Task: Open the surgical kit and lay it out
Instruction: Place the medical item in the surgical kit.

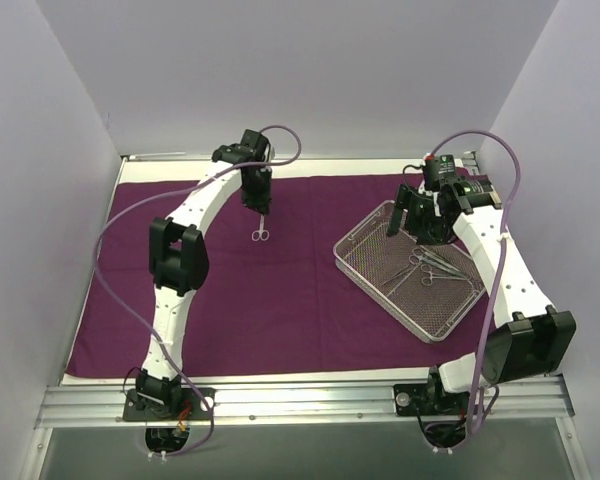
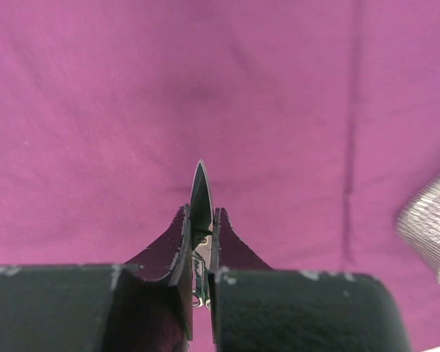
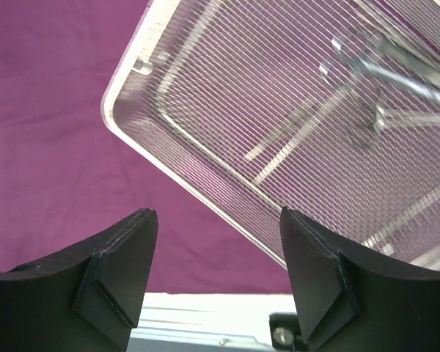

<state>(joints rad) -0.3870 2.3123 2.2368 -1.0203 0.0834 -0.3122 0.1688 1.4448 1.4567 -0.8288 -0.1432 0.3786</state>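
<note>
The dark purple cloth wrap (image 1: 280, 290) lies spread flat over the table. My left gripper (image 1: 259, 208) hangs above its far middle, shut on a small pair of silver scissors (image 1: 261, 234). In the left wrist view the scissors (image 2: 201, 192) stick out between the closed fingers (image 2: 177, 242). The wire-mesh tray (image 1: 380, 275) rests on the cloth at the right, holding several slim silver instruments (image 1: 436, 268). My right gripper (image 1: 408, 218) hovers over the tray's far corner, open and empty. Its view shows the tray (image 3: 205, 95) and instruments (image 3: 381, 88) beyond the spread fingers (image 3: 125, 257).
White walls close in the left, back and right sides. A metal rail (image 1: 300, 400) carries both arm bases along the near edge. A corner of the tray (image 2: 433, 220) shows at the right of the left wrist view. A white table strip (image 3: 213, 308) lies beneath the right gripper.
</note>
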